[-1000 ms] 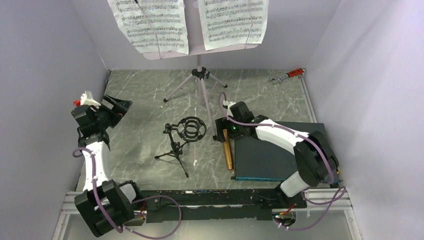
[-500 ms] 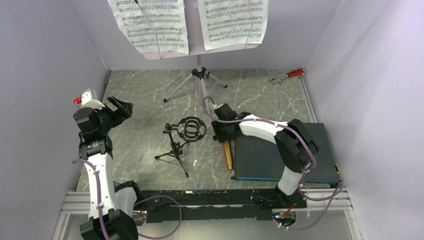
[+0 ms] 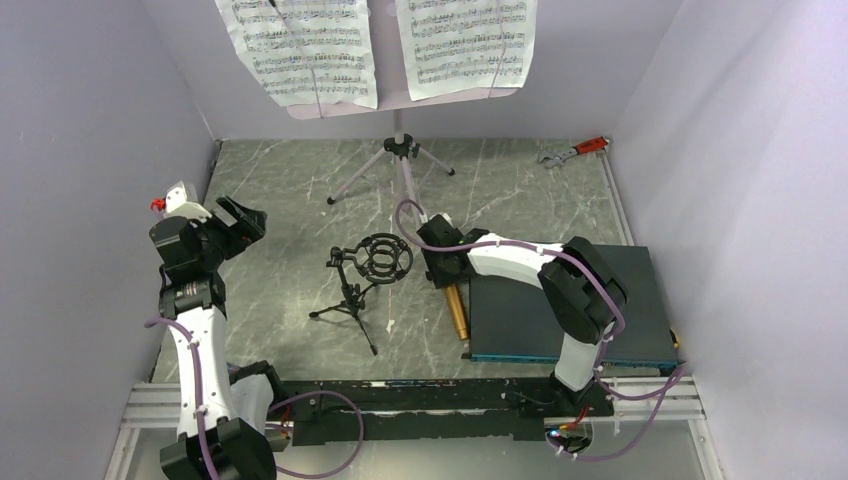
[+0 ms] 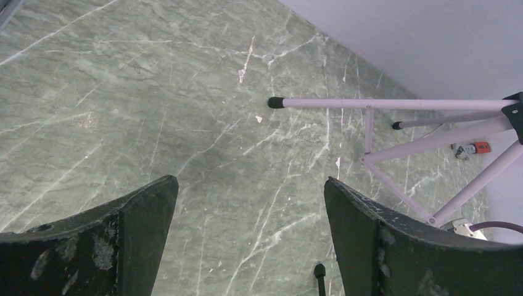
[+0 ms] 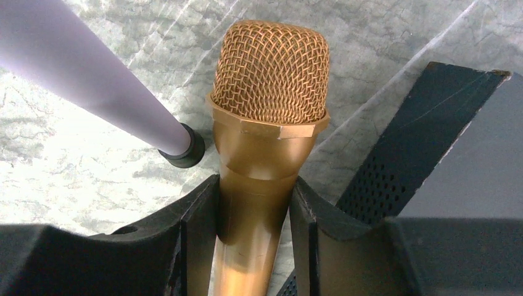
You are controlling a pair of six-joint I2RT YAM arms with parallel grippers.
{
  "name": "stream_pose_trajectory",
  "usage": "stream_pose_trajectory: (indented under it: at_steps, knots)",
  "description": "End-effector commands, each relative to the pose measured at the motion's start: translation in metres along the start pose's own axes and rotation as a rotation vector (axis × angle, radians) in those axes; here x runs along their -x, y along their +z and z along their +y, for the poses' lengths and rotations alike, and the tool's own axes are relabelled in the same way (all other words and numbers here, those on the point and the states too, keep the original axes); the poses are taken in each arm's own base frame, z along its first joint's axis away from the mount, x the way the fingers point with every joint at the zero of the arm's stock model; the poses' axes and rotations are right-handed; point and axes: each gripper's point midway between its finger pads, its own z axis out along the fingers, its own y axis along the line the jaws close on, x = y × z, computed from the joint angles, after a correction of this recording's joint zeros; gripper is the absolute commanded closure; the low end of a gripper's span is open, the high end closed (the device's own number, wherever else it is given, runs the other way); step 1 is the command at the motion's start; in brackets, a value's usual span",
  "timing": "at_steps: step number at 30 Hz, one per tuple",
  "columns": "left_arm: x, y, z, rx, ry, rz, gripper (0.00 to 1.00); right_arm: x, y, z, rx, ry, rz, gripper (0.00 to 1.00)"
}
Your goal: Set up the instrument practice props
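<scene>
Gripping gold mic (image 5: 271, 68) just below grille: R end effector (image 5: 254, 188) closed snug on its body, mic lying on marble surface (image 5: 382, 37). Just L of it, rubber foot of music stand (image 5: 92, 80) leg; just R, dark board (image 5: 444, 142) corner. L end effector (image 4: 250, 184) spread wide, holding nothing, stand legs ahead. Farther L of R end effector, black mic stand (image 3: 375, 260); sheet-music pages (image 3: 300, 50) beyond, at back.

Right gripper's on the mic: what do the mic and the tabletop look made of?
The gold microphone: likely metal, satin gold body and a woven wire-mesh grille; painted plastic can't be ruled out. The table: grey-green marble look, white veins, matte; stone or printed laminate, cannot tell.
</scene>
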Motion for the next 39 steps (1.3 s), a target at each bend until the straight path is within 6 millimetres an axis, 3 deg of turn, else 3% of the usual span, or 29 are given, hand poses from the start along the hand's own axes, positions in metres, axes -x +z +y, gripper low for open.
stream_pose_trajectory:
  at_steps: [1, 5, 11, 17, 23, 32, 39]
  knots:
    - [0.005, -0.003, -0.003, -0.012, 0.029, -0.023, 0.06, -0.003, -0.005, -0.012, -0.06, -0.005, 0.016, 0.77]
    - [0.007, -0.006, -0.001, 0.01, 0.029, -0.028, 0.06, -0.002, -0.009, -0.014, -0.065, 0.004, 0.011, 1.0]
    - [0.006, -0.005, -0.001, 0.004, 0.032, -0.029, 0.06, 0.01, -0.03, -0.014, -0.043, 0.024, -0.048, 1.0]
    - [0.005, -0.005, -0.003, -0.009, 0.029, -0.023, 0.06, 0.033, -0.067, -0.011, 0.025, 0.062, -0.18, 1.0]
    - [0.004, -0.005, -0.003, -0.009, 0.027, -0.02, 0.06, 0.049, -0.105, -0.022, 0.039, 0.103, -0.337, 1.0]
    - [0.001, -0.003, -0.006, -0.029, 0.016, -0.01, 0.06, 0.077, -0.186, -0.026, 0.188, 0.132, -0.693, 1.0]
    - [0.0, -0.003, -0.005, -0.029, 0.009, -0.007, 0.06, 0.08, -0.24, -0.026, 0.319, 0.135, -0.931, 1.0]
